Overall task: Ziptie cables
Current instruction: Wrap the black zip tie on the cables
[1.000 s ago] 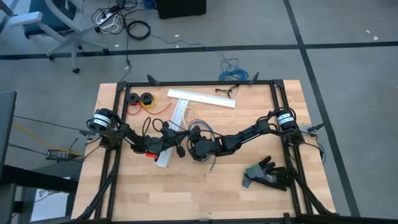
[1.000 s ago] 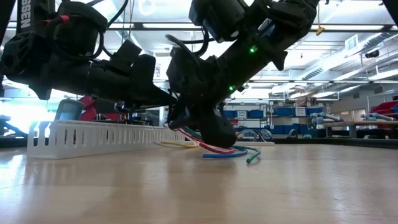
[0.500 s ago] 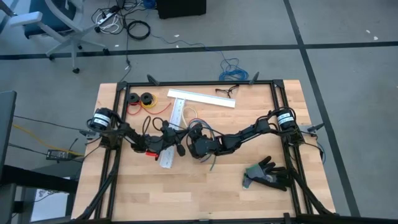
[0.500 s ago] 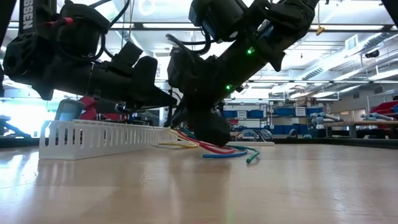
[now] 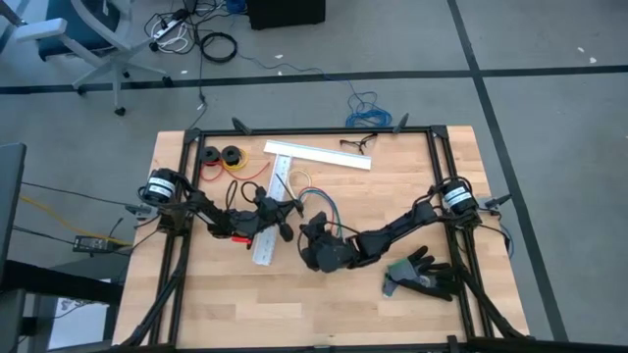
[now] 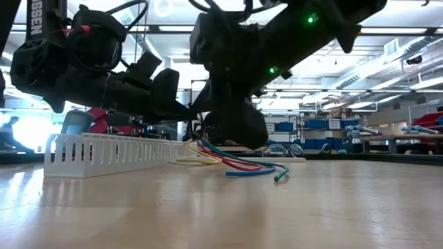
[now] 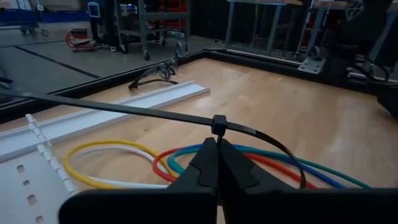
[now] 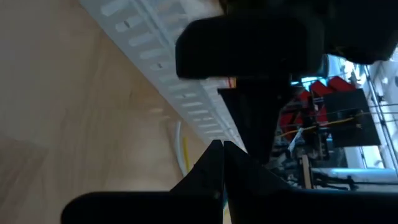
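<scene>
The left gripper (image 7: 217,144) pinches the ziptie (image 7: 124,109) just below its head, jaws pressed on the strap, looped over the cables (image 7: 124,163) on the table (image 7: 298,118). The right gripper (image 5: 316,245), jaws pressed together and empty, hovers near the cables.

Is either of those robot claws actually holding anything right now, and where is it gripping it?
The left gripper pinches the ziptie right below its small locking head. The right gripper is shut; nothing shows between its fingers.
</scene>
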